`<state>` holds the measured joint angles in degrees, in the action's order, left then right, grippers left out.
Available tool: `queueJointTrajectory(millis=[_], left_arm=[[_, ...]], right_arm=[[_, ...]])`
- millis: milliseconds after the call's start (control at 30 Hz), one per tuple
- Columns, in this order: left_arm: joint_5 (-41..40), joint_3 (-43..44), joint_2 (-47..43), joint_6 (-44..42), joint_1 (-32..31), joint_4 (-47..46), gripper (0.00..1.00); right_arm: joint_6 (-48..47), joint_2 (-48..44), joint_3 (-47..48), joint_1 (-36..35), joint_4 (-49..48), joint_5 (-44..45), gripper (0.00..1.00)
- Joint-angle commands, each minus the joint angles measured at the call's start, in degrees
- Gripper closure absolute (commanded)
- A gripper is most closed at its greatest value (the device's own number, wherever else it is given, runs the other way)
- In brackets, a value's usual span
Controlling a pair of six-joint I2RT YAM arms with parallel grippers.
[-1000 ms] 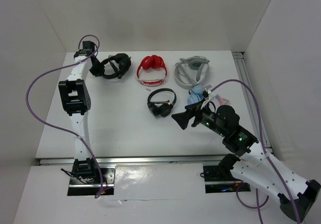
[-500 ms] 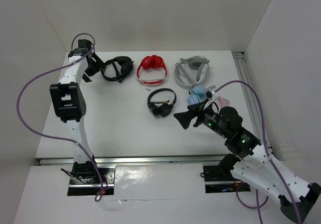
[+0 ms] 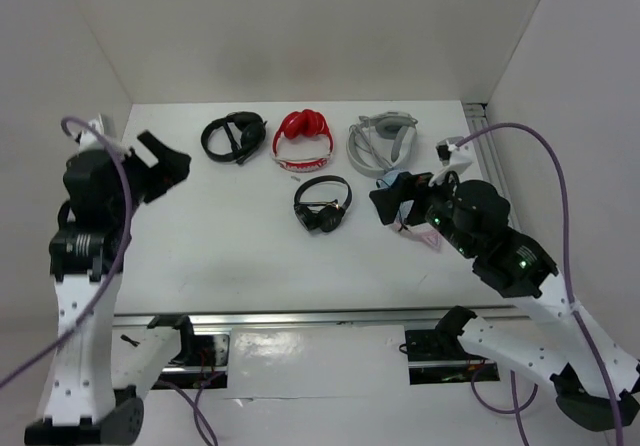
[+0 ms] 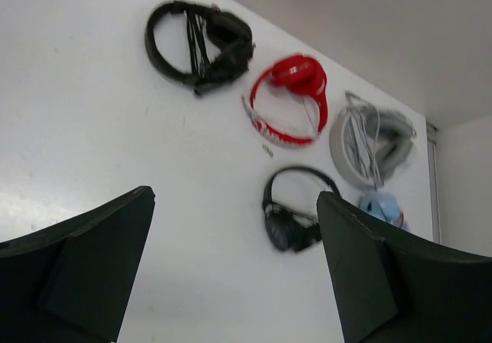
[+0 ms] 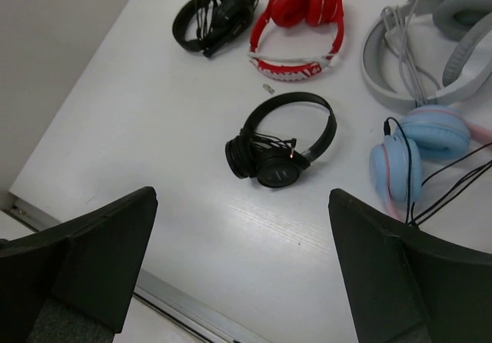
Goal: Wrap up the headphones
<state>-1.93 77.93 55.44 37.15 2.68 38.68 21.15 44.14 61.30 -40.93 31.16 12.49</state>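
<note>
Contact with any object was made by neither arm. The left fingers [image 4: 92, 266] were spread fully apart and held nothing. They were held above the left edge of the worktop [image 3: 240, 246], well apart from the headphones [image 3: 233, 137]. The right fingers [image 5: 84, 258] were likewise spread wide and empty, and were hung over the right side of the worktop, near a pale blue pair [image 5: 419, 154]. The headphones were laid flat at the left end of a row along the back of the worktop, and thin black cable strands were seen crossing the loop of the headband. Just beside them, to the right, a red pair [image 3: 304, 138] was placed, and beyond that a grey pair [image 3: 383, 141]. A smaller black on-ear pair [image 3: 322, 206] was set nearer the arms, in front of the red pair.
</note>
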Motion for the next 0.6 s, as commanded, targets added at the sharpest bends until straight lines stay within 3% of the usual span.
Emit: queueJointTrajectory(millis=[0,133,233,400,567], left_arm=[[7.82,-8.66,-11.73,-4.54,-1.01,3.25,0.00],[11.51,-14.55,-24.74,-5.23,-1.01,9.82,0.00],[9.06,-15.09,-33.27,-6.73,-1.01,13.96,0.00],[7.03,-11.23,-37.69,-9.20,-1.01,22.38,0.00],[6.50,-11.75,-37.69,-8.67,-2.68,22.94,0.00]], right_arm=[[-1.46,-2.65,4.71,-0.82,6.63,1.75,0.00],[-0.41,-7.12,6.02,-0.82,9.00,-0.54,0.00],[-0.40,-9.94,6.03,-0.82,12.69,0.42,0.00],[-0.40,-14.26,7.78,-0.82,17.97,1.57,0.00],[-0.40,-15.58,7.78,-0.82,18.50,2.71,0.00]])
